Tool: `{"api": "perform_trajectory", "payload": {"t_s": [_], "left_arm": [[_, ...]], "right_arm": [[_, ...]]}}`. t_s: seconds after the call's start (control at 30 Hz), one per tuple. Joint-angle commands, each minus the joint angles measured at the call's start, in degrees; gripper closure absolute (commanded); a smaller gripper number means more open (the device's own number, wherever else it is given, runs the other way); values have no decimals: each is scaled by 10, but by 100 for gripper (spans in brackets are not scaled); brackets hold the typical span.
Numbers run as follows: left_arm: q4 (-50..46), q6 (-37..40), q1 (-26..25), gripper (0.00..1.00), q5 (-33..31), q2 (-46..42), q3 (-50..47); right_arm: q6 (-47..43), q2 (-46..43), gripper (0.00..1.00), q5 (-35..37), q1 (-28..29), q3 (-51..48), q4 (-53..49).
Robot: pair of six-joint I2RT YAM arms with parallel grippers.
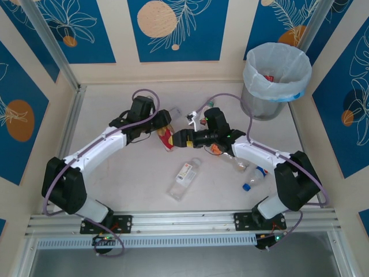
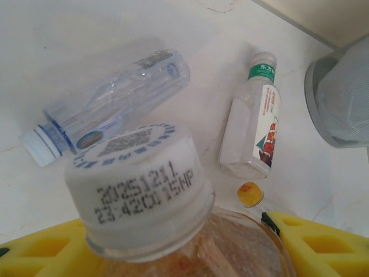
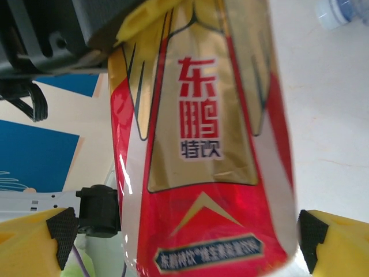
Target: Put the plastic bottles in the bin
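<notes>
The red and gold bottle [image 1: 166, 137] is held out well to the left of the bin [image 1: 260, 108] and nearer the arm bases than it; whether its lower end touches the table [image 1: 115, 190] I cannot tell. The left gripper [image 1: 161, 128] is clamped on it just under the white cap [image 2: 138, 184], with its yellow fingers [image 2: 40, 251] against the shoulder on either side. The right gripper [image 1: 177, 138] stands with jaws apart, one finger [image 3: 340, 242] on each side of the label and a gap showing at both; it pinches nothing.

This looks like a handover, which makes sense since the bin stands on the right arm's side. To do it well, the right jaws should close square across the broad part of the label, not the taper; thin plastic gives, so they should squeeze until the hold is firm. The left gripper should let go only once that hold is sure. After that the bottle should travel high enough to clear the bag's edge and be released over the opening, not at the rim.

A clear bottle [image 1: 185, 179] lies left of the bin, far nearer the bases; a white bottle [image 2: 253, 133] lies just beyond the right gripper.
</notes>
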Motion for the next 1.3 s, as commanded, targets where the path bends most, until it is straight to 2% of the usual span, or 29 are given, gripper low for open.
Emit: {"api": "perform_trajectory", "payload": {"t_s": [0.0,0.33,0.43,0.5,0.63,0.73,0.77,0.87,0.93,1.1,1.27], "left_arm": [[13,11,-5,51,17,11,26],[29,8,-11,50,38,20,28],[25,9,-12,50,40,24,32],[22,9,-12,50,39,26,36],[17,12,-12,48,42,27,44],[12,15,-13,42,38,26,47],[9,15,-13,38,34,25,48],[5,18,-13,12,34,21,50],[5,17,-11,1,35,14,51],[16,-1,-10,0,81,-1,59],[24,-21,-6,1,67,-21,55]], "right_arm": [[5,12,0,-3,11,26,26],[-1,62,2,-1,25,56,37],[-2,78,7,-5,26,67,43],[-5,82,19,-2,26,67,43],[-24,79,31,5,26,61,36],[-39,74,38,2,26,64,24],[-43,73,40,2,26,65,22],[-51,73,43,7,26,65,12],[-52,74,44,11,26,65,7],[-53,74,45,21,24,59,1],[-64,73,45,29,23,57,-18]]}}
